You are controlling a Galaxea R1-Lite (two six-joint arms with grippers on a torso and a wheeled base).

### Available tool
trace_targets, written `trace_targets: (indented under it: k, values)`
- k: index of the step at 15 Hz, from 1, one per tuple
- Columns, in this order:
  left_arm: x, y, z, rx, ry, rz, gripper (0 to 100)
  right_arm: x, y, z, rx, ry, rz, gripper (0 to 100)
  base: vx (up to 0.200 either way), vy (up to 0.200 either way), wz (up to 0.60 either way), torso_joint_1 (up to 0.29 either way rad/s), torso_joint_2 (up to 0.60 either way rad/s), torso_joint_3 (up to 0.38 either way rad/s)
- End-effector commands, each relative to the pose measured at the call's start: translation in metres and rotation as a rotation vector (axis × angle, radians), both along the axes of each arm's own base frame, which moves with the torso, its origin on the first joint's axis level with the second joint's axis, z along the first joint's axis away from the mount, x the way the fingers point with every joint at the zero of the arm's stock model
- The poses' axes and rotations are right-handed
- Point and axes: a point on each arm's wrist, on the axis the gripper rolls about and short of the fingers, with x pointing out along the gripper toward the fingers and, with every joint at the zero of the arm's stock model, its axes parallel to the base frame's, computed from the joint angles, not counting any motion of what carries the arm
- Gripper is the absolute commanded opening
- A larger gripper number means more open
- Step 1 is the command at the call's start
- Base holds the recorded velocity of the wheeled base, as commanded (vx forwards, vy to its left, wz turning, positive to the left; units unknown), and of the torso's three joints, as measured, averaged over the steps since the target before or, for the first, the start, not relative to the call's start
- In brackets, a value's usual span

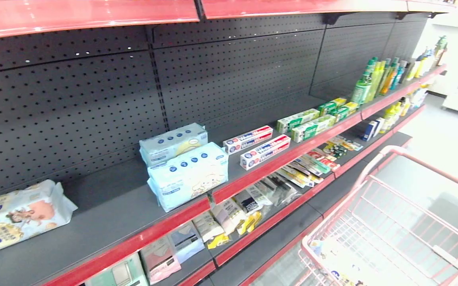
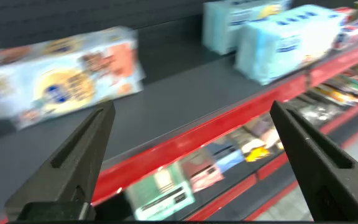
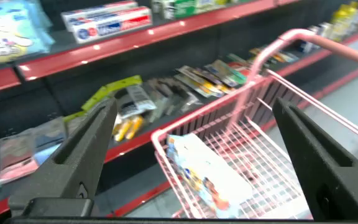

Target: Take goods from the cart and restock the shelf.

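– Where were the two tools at that moment?
– The left tool (image 2: 191, 111) hung in front of the shelf (image 1: 105, 214), its jaws spread wide with nothing between them. The right tool (image 3: 194, 106) hung over the cart (image 1: 431, 165), also released and empty.
– And the goods?
– One printed pack (image 3: 204, 174) lay flat in the cart's basket, near the end closest to the shelf. The cart stood to the right, just in front of the shelving.
– What was already on the shelf?
– A cartoon-printed pack (image 1: 18, 214) lay at the far left. Farther right lay two pale blue tissue packs, the front one (image 1: 189, 174) at the red edge and the rear one (image 1: 173, 143) just behind it, the two touching or nearly so. To their right came red-and-white toothpaste boxes (image 1: 264, 151) in two rows, then green ones (image 1: 304, 125). The stretch of shelf between the left pack and the blue packs was bare.
– Below that?
– Small packets (image 1: 229, 216) lay in a row on the lower shelf
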Motion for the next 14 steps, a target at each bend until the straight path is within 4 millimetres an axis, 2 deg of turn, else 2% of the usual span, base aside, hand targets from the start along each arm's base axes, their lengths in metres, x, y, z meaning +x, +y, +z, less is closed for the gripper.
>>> trace_targets:
  k: [1,10,13,14]
  values:
    - [0.000,0.000,0.000,0.000,0.003,0.001,100,0.000,0.000,0.000,0.002,0.001,0.001,100,0.000,0.000,0.00,0.000,0.00,0.000]
    - [0.000,0.000,0.000,0.000,0.001,0.001,100,0.000,0.000,0.000,0.002,0.002,0.007,100,0.000,0.000,0.00,0.000,0.00,0.000]
    - [0.000,0.000,0.000,0.000,0.001,0.001,100,0.013,0.000,0.004,0.054,0.168,-0.136,100,0.000,0.000,0.00,0.000,0.00,0.000]
    - [0.000,0.000,0.000,0.000,0.001,0.001,100,0.016,0.001,0.012,0.054,0.182,-0.074,100,0.000,0.000,0.00,0.000,0.00,0.000]
